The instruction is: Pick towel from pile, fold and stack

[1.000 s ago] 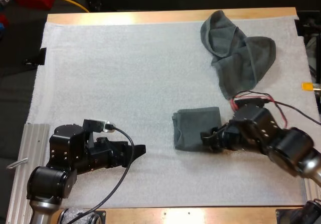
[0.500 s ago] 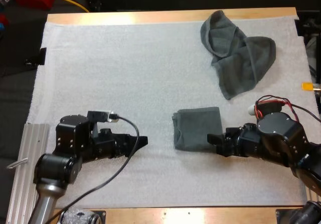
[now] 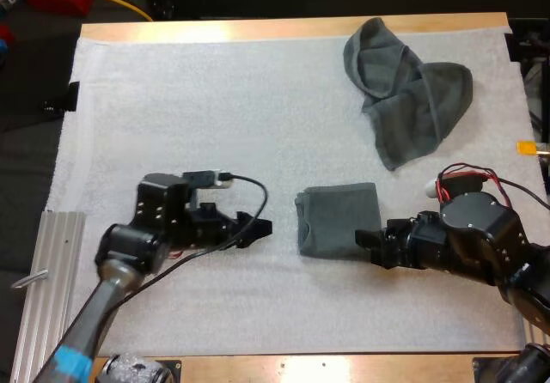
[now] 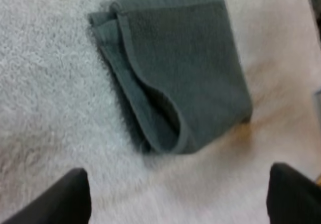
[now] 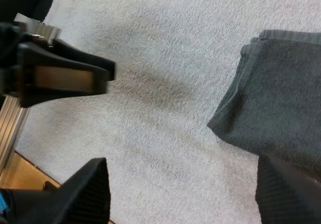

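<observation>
The folded towel [image 3: 338, 220] lies flat on the white mat [image 3: 189, 125] between my two grippers, with the crumpled towel [image 3: 404, 100] well apart toward the far right corner. My left gripper [image 3: 258, 228] stands spread and clear of the cloth, and my right gripper [image 3: 364, 242] is likewise spread at the folded towel's near corner. I judge the cloth light, soft and limp, likely to sag and cling to the mat, so I would pinch a raised ridge or hem of the crumpled one.

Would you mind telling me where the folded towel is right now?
In the high view the folded towel lies on the white mat between the left claw and the right claw, nearer the arms than the crumpled towel.
</observation>
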{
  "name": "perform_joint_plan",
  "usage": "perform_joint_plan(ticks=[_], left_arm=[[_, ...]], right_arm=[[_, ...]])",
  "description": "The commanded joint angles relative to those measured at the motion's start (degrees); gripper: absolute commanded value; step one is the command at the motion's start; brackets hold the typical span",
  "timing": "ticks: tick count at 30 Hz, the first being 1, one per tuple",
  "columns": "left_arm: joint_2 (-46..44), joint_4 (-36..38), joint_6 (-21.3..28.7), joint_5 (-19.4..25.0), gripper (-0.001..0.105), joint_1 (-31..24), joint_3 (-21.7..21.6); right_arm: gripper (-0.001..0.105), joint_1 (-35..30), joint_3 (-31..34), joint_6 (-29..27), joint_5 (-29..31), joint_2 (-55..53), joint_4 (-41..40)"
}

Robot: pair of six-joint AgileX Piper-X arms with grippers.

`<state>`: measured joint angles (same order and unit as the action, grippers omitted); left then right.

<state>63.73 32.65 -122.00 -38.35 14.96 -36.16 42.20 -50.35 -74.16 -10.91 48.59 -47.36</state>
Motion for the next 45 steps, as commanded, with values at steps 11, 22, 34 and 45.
perform_joint_plan(ticks=[11, 22, 34, 45], left_arm=[[13.8, -14.4, -10.2, 0.7, 0.07, 4.2, -0.1], [24.2, -16.7, -13.1, -0.4, 0.07, 4.2, -2.7], [30.7, -15.0, -14.7, -2.3, 0.07, 6.1, -7.2], [33.7, -13.2, -19.1, -2.2, 0.07, 12.4, -11.6]], right_arm=[[0.061, 0.1, -0.2, 0.7, -0.5, -0.4, -1.3], [0.061, 0.1, -0.2, 0.7, 0.0, -0.4, -1.3], [0.061, 0.1, -0.2, 0.7, 0.0, -0.4, -1.3], [0.061, 0.1, -0.2, 0.7, 0.0, -0.4, -1.3]])
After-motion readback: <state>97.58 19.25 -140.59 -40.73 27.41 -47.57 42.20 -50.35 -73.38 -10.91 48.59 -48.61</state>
